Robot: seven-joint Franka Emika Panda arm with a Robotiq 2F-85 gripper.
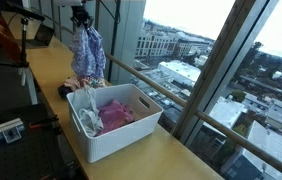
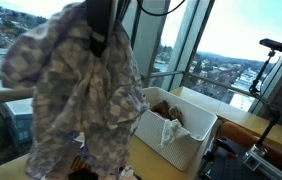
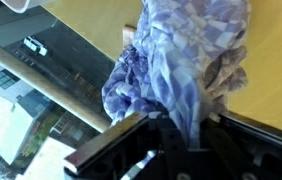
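My gripper point(image 1: 80, 19) is shut on a patterned blue-and-purple cloth point(image 1: 89, 55), which hangs down from it above the far end of the wooden counter point(image 1: 51, 75). In the wrist view the cloth point(image 3: 186, 55) bunches out from between the black fingers point(image 3: 141, 140), with the counter behind it. An exterior view from close by shows the cloth point(image 2: 76, 95) draping in folds below the gripper point(image 2: 99, 35). A white basket point(image 1: 111, 125) stands on the counter just in front of the hanging cloth and holds pink and white clothes point(image 1: 116, 112). A pink garment point(image 1: 78, 84) lies on the counter under the cloth.
Tall windows with a railing point(image 1: 171, 95) run along the counter's edge. The basket point(image 2: 181, 135) also shows with brown and white items inside. A chair and stands point(image 1: 6, 60) sit at the far side; a tripod point(image 2: 271, 70) stands by the window.
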